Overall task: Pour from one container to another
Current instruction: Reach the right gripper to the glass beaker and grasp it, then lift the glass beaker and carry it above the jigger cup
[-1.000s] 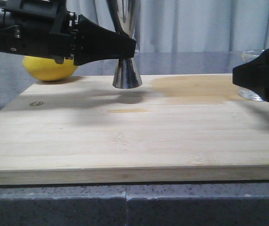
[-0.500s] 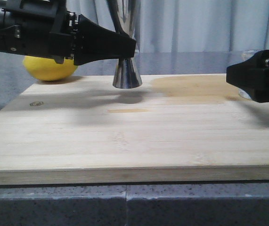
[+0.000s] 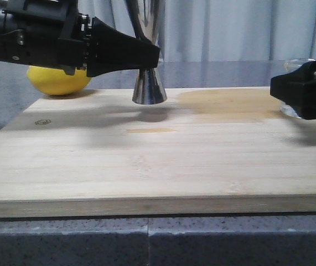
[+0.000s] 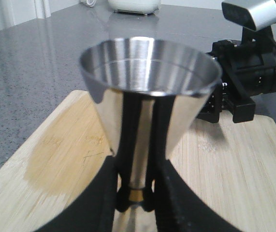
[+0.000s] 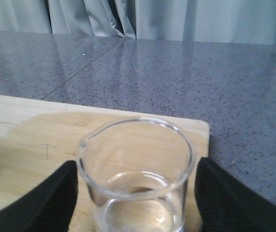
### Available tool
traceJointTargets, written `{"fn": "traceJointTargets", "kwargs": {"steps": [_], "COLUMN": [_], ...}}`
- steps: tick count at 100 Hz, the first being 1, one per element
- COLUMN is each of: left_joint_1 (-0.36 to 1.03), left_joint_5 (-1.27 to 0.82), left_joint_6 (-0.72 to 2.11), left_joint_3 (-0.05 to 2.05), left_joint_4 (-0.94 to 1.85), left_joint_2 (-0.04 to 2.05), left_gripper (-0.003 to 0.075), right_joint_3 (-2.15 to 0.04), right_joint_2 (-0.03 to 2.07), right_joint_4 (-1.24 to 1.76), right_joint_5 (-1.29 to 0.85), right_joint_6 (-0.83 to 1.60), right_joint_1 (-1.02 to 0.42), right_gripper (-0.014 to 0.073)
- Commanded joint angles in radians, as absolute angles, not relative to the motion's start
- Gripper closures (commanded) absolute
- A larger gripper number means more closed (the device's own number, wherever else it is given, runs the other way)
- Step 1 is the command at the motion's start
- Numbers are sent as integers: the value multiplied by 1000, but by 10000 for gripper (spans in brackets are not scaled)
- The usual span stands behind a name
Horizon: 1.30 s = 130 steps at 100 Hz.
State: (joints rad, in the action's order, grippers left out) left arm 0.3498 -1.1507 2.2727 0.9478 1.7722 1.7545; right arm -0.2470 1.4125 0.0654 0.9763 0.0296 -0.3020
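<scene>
The steel hourglass jigger is held above the wooden board at the back centre. My left gripper is shut on its gold-banded waist. In the left wrist view the jigger fills the middle, with that gripper clamped on the band. The clear glass beaker stands at the board's far right corner with a little clear liquid in it. My right gripper has a finger against each side of it. In the front view the right gripper hides most of the beaker.
A yellow lemon lies at the board's back left corner. A darker wet patch marks the board between the jigger and the beaker. Grey stone counter surrounds the board, and curtains hang behind.
The right gripper's near edge slid left, then back right a little, and sank slightly around the beaker. The beaker stays on the board. The left arm and jigger have not moved.
</scene>
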Motion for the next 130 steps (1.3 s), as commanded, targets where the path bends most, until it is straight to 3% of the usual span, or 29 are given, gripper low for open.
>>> {"fn": "traceJointTargets", "kwargs": {"steps": [1,22,51,80,101,130], "left_joint_1": [359,359,359,359,359,359], "left_joint_5": [-1268,-1268,-1268,-1268,-1268,-1268], "left_joint_6": [2260,2260,2260,2260,2256,2256], "left_joint_3": [977,977,977,977,977,977], "left_joint_4": [1839,1839,1838,1826,1825,1825], "left_joint_2": [1714,1714,1714,1714,1714,1714], "left_gripper": [713,713,713,713,713,713], "right_joint_3": [-270,-270,-270,-278,-359,-629], "right_joint_2": [1394,1394,1394,1371,1278,1162], "right_joint_4": [68,68,68,-12,-78,-265], "right_joint_5": [1066,1066,1077,1093,940,525], "right_joint_6": [43,43,43,43,43,36], "right_joint_1": [-302,-302,-302,-302,-302,-305], "right_gripper": [178,190,392,398,398,398]}}
